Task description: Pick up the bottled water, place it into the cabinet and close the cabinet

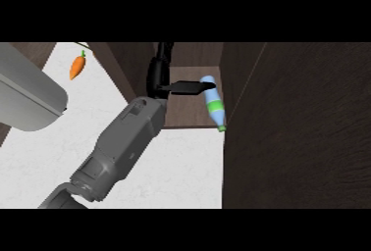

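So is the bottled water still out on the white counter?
No, the bottled water lies inside the open cabinet, beside the hand.

White marbled counter [43,152], perhaps dark wood panelling [304,137].

Cabinet [290,137], right of frame: dark matt wood grain. Counter [43,157], lower left: white, faintly marbled, smooth. Bottle [213,103]: pale glossy plastic.

One water bottle [213,102], one carrot [77,66], one cabinet [290,122], one hand [161,76].
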